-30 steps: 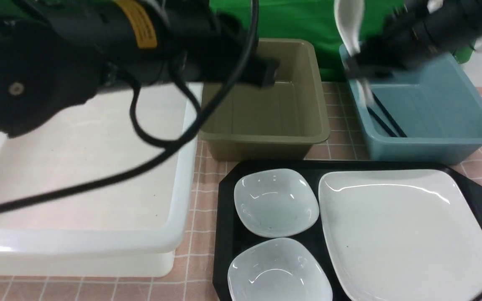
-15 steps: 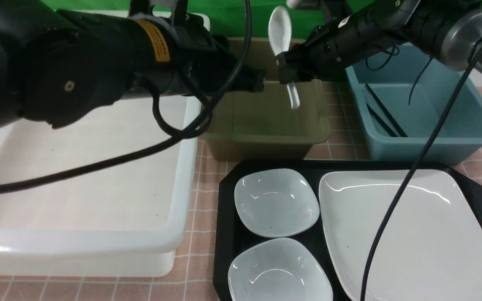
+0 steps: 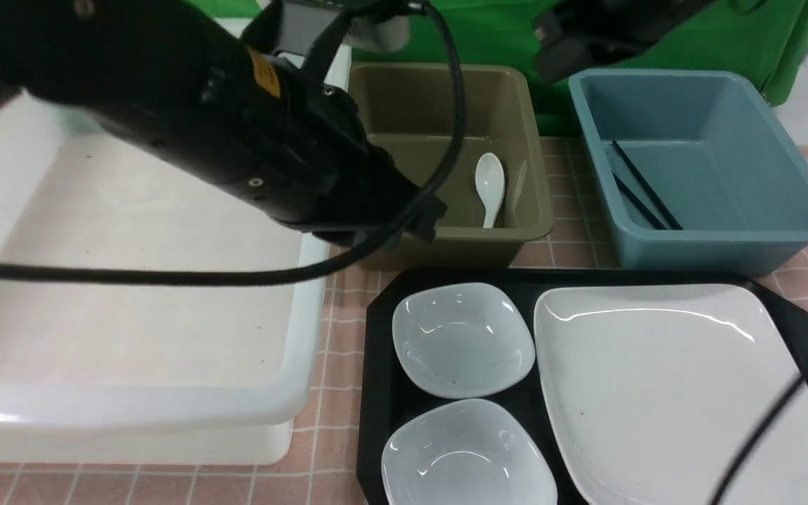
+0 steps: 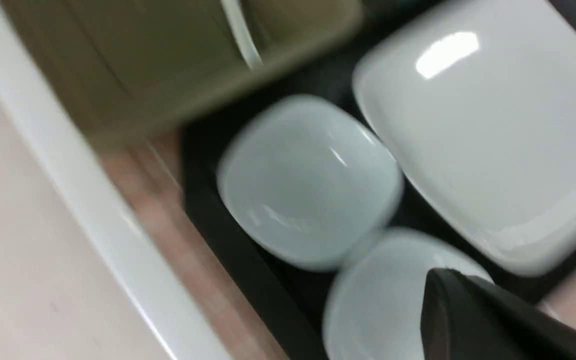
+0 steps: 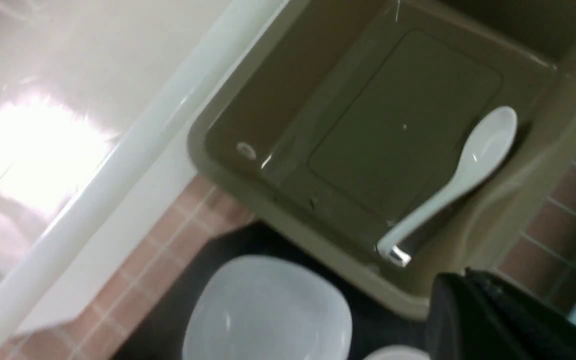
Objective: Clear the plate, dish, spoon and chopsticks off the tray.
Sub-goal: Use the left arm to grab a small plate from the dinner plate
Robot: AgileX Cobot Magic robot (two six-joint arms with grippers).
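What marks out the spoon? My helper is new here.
Behind the black tray stand two smaller bins, olive and blue. The white spoon lies inside the olive one; the blue one holds thin black chopsticks instead.

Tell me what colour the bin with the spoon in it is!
Olive brown; the bin shows best in the right wrist view.

Seen in the front view, a table under a pink checked cloth with pale lines [image 3: 313, 421] carries everything, with the black tray [image 3: 376, 393] as the landmark. Left of the tray sits a big white bin [image 3: 299, 330]. Just beyond the tray stands an olive bin [image 3: 446, 245]; a blue bin [image 3: 698, 252] stands beyond its right part.
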